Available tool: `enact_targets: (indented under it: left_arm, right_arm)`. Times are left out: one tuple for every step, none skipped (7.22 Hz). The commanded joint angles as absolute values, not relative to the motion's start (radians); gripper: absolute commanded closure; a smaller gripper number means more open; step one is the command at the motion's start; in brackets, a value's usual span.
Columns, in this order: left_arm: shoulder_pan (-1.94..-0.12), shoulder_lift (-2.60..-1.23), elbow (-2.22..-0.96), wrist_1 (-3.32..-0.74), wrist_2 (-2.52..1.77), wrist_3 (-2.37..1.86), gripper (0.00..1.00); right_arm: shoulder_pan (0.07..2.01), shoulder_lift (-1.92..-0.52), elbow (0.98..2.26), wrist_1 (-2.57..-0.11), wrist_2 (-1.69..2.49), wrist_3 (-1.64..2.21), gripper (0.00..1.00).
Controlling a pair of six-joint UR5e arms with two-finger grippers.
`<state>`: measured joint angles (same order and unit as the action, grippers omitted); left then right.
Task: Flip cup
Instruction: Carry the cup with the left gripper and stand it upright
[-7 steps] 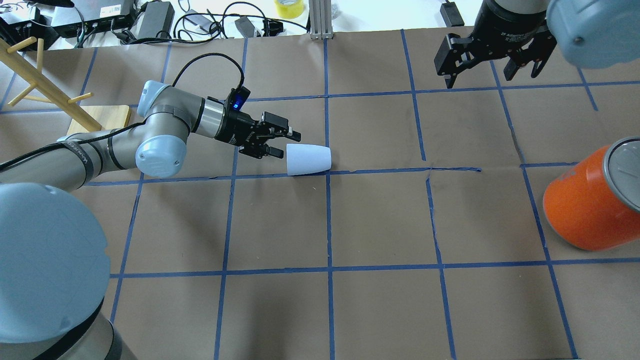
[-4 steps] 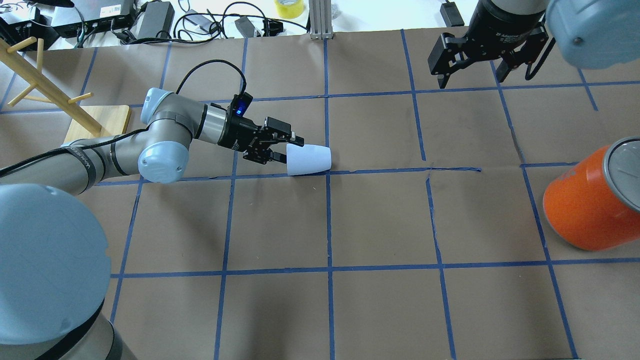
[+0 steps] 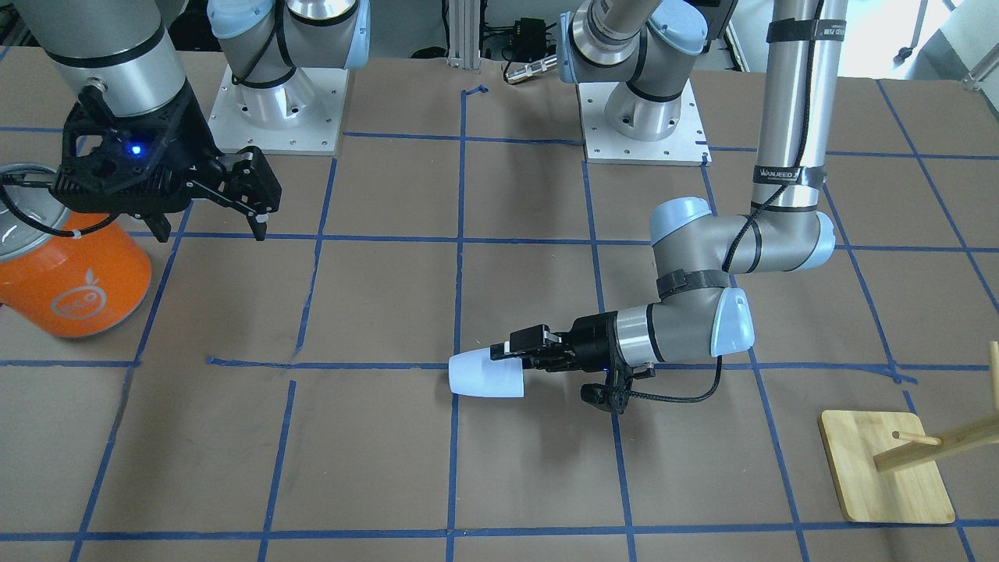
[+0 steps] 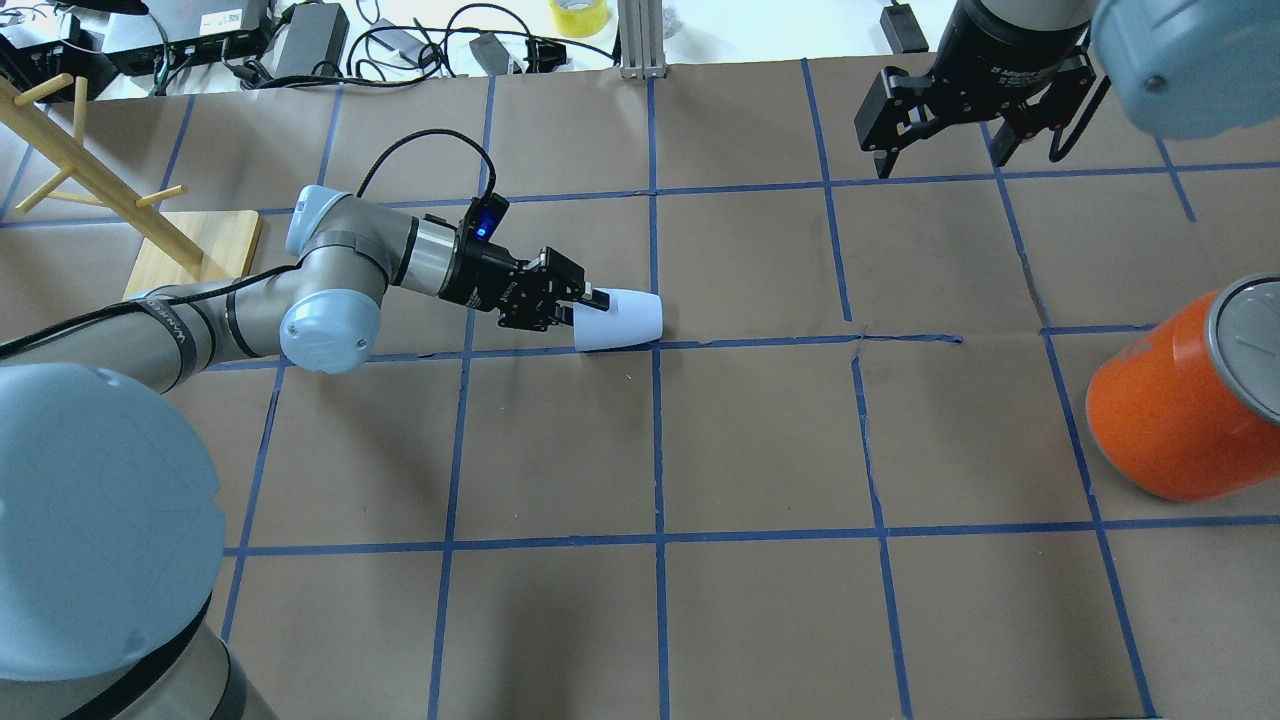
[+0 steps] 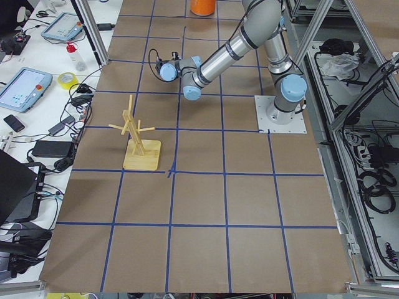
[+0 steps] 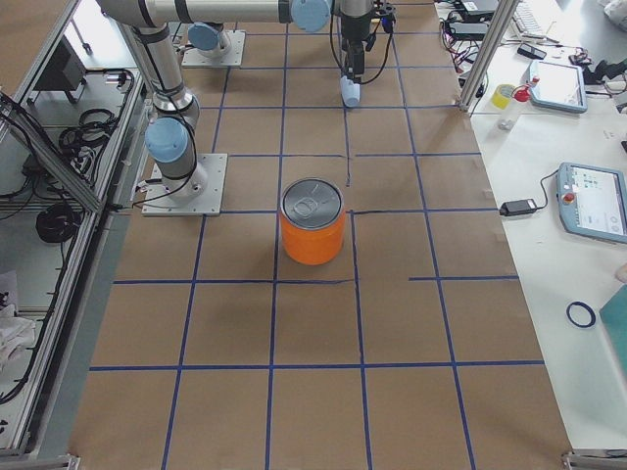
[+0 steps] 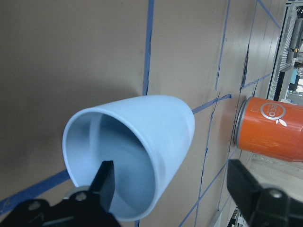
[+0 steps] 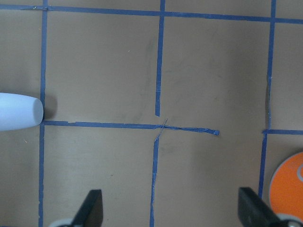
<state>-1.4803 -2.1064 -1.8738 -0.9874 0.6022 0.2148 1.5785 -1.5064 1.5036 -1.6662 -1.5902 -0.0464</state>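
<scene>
Since a second ago your left gripper (image 4: 582, 307) has slid up to the cup (image 4: 625, 320), which lies sideways on the table (image 4: 760, 440), mouth facing the open, empty jaws that straddle its rim, base pointing away.

1. A big orange cylindrical can with a silver metal top (image 4: 1172, 420) stood upright on the worktop to the robot's right.
2. A pale wooden peg rack on a square base (image 3: 890, 488) stood on the opposite side.
3. Blue tape lines (image 4: 657, 440) gridded the brown paper cover (image 4: 760, 440).
4. A yellow tape roll (image 4: 578, 15) lay beyond the far edge.
</scene>
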Motion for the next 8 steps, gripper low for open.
enact_targets:
  left_arm:
    - [-1.48,-2.105,-1.87,-0.991,0.612,0.239,1.0]
    - [-1.48,-2.086,-1.868,-0.991,0.62,0.22,1.0]
    - [-1.488,-2.073,-1.864,-0.983,0.621,0.169,1.0]
    - [-1.5,-2.051,-1.832,-0.985,0.652,0.105,1.0]
    - [-1.52,-2.048,-1.768,-0.982,0.77,-0.011,1.0]
    - [-1.554,-2.03,-1.725,-1.0,0.893,-0.058,1.0]
    - [-1.569,-2.011,-1.712,-1.034,1.036,-0.064,1.0]
    - [-1.577,-1.985,-1.71,-1.049,1.181,-0.066,1.0]
  right_arm:
    - [1.578,-1.506,1.505,-1.667,-1.591,-0.048,0.0]
    - [1.578,-1.506,1.505,-1.667,-1.591,-0.046,0.0]
    - [1.577,-1.508,1.505,-1.669,-1.592,-0.048,0.0]
    - [1.577,-1.508,1.503,-1.674,-1.594,-0.048,0.0]
    - [1.577,-1.509,1.505,-1.677,-1.595,-0.046,0.0]
    - [1.577,-1.509,1.503,-1.681,-1.595,-0.046,0.0]
    - [1.577,-1.508,1.505,-1.68,-1.598,-0.046,0.0]
    - [1.578,-1.508,1.505,-1.678,-1.598,-0.046,0.0]
